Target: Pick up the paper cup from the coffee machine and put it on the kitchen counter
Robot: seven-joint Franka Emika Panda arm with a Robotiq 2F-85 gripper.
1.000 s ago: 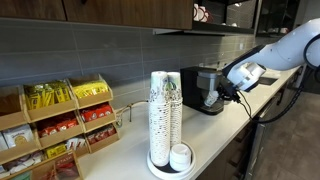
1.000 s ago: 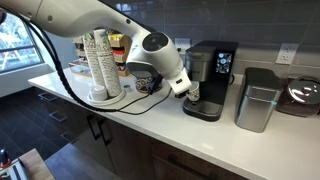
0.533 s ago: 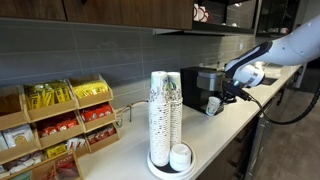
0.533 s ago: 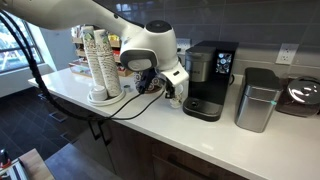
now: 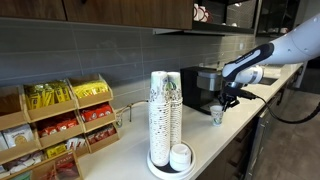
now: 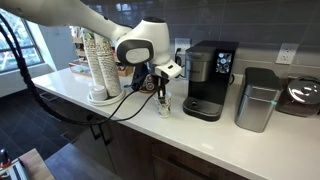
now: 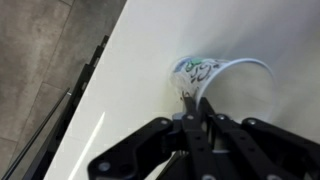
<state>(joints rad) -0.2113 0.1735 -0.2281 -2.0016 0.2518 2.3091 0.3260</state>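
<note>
The paper cup [image 5: 217, 116] is small, white with greenish print, and stands low over or on the kitchen counter [image 5: 236, 128], in front of and beside the black coffee machine [image 5: 200, 88]. My gripper [image 5: 223, 103] comes down on it from above. In an exterior view the cup [image 6: 164, 105] is left of the machine [image 6: 210, 80] on the counter [image 6: 205, 138], under my gripper [image 6: 162, 92]. In the wrist view my gripper [image 7: 195, 103] is starting to open at the rim of the cup [image 7: 232, 76] over the pale counter [image 7: 120, 90].
Tall stacks of white-and-green cups [image 5: 165, 112] [image 6: 100, 62] stand further along the counter, with a stack of lids [image 5: 181, 156] beside them. A snack rack [image 5: 60, 125] is behind. A silver canister [image 6: 258, 100] stands past the machine. The counter's front edge [image 7: 84, 95] is near.
My gripper has carried the cup out of the coffee machine's recess, away from the machine along the counter, and lowered it towards the counter surface.
</note>
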